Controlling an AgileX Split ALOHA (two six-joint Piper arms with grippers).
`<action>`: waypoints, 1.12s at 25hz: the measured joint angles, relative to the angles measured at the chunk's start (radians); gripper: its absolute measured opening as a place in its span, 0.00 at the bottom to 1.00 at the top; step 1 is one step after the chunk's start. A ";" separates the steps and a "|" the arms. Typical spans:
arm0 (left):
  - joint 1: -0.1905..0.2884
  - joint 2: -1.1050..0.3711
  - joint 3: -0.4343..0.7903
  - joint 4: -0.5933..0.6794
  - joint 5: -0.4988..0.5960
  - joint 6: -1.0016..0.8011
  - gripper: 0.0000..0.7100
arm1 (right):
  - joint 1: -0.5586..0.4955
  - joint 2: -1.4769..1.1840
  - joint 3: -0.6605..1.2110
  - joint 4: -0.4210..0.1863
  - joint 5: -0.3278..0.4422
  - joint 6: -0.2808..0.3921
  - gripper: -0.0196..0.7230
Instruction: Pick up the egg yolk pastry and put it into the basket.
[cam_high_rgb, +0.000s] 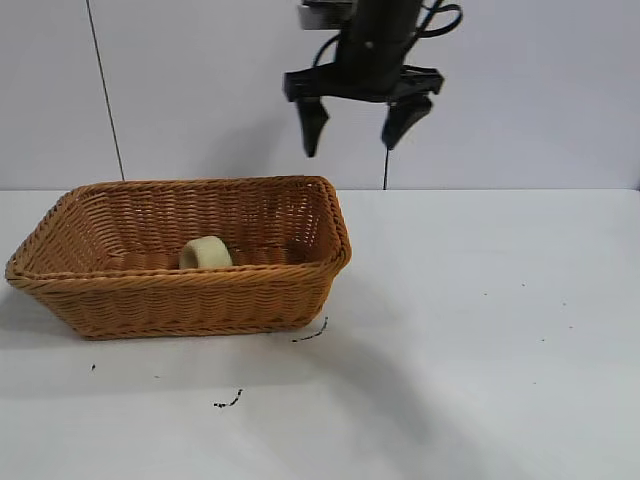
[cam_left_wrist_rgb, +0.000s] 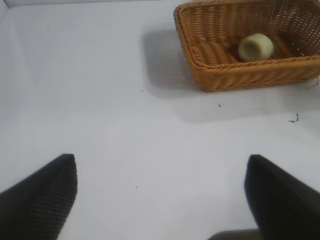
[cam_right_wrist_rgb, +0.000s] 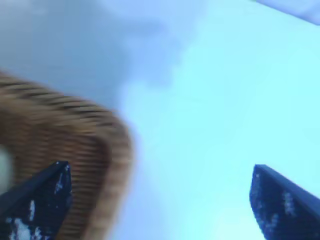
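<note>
The egg yolk pastry (cam_high_rgb: 205, 253) is a pale cream puck lying on its side inside the orange-brown wicker basket (cam_high_rgb: 190, 300), near the middle of its floor. It also shows in the left wrist view (cam_left_wrist_rgb: 255, 47), inside the basket (cam_left_wrist_rgb: 240, 75). My right gripper (cam_high_rgb: 355, 135) hangs open and empty, high above the basket's right end. Its wrist view shows the open gripper (cam_right_wrist_rgb: 160, 200) over the basket's rim (cam_right_wrist_rgb: 117, 165) and white table. My left gripper (cam_left_wrist_rgb: 160, 200) is open and empty over bare table, far from the basket, and out of the exterior view.
The basket stands on the left half of a white table (cam_high_rgb: 480, 330). A few small black specks (cam_high_rgb: 228, 402) lie in front of it. A thin dark line (cam_high_rgb: 104, 90) runs down the grey back wall.
</note>
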 joint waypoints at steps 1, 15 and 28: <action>0.000 0.000 0.000 0.000 0.000 0.000 0.98 | -0.034 0.000 0.000 0.002 0.002 0.000 0.96; 0.000 0.000 0.000 0.000 0.000 0.000 0.98 | -0.231 -0.016 0.015 0.000 0.055 0.000 0.96; 0.000 0.000 0.000 0.000 0.000 0.000 0.98 | -0.234 -0.499 0.698 0.022 0.052 -0.005 0.96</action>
